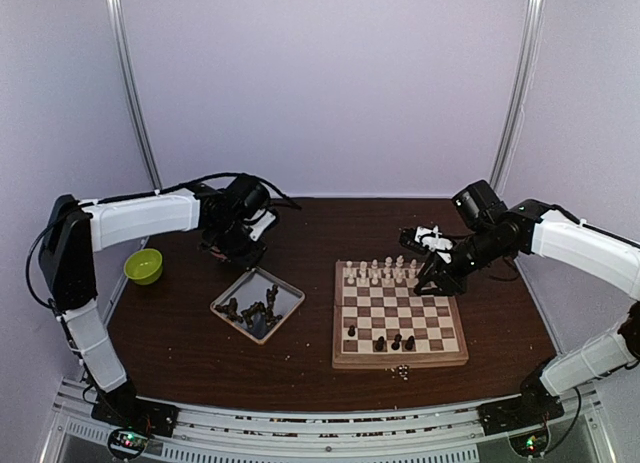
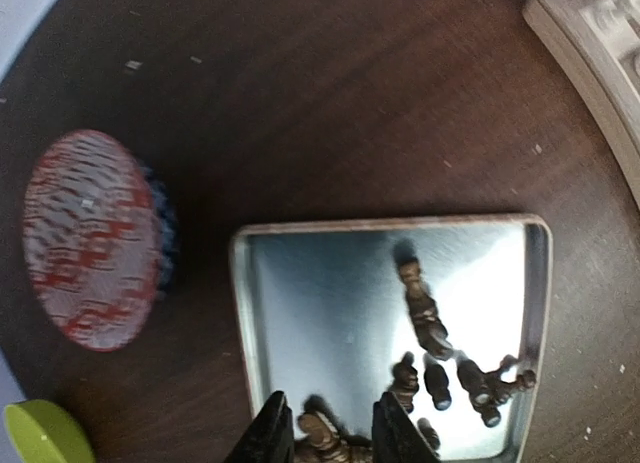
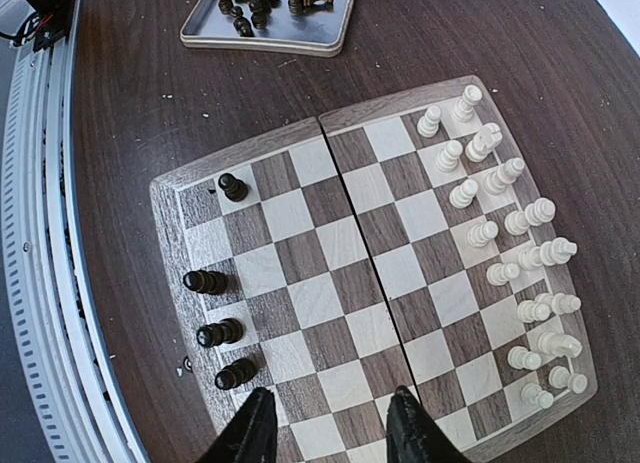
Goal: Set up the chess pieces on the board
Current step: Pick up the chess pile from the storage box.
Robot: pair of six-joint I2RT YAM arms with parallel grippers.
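Top view: the board (image 1: 400, 359) has cream pieces (image 1: 380, 273) along its far rows and four dark pieces (image 1: 397, 340) near its front. The tray (image 1: 286, 294) lies left of the board, nearest the left arm. Left wrist view: the left claw (image 2: 332, 438) is up above the tray, a dark piece (image 2: 322, 445) showing between its fingers. Whether it is gripped I cannot tell. Other tray pieces (image 2: 425, 318) crowd just beside it. Right wrist view: the right claw (image 3: 332, 428) hangs over the board, fingers apart, empty.
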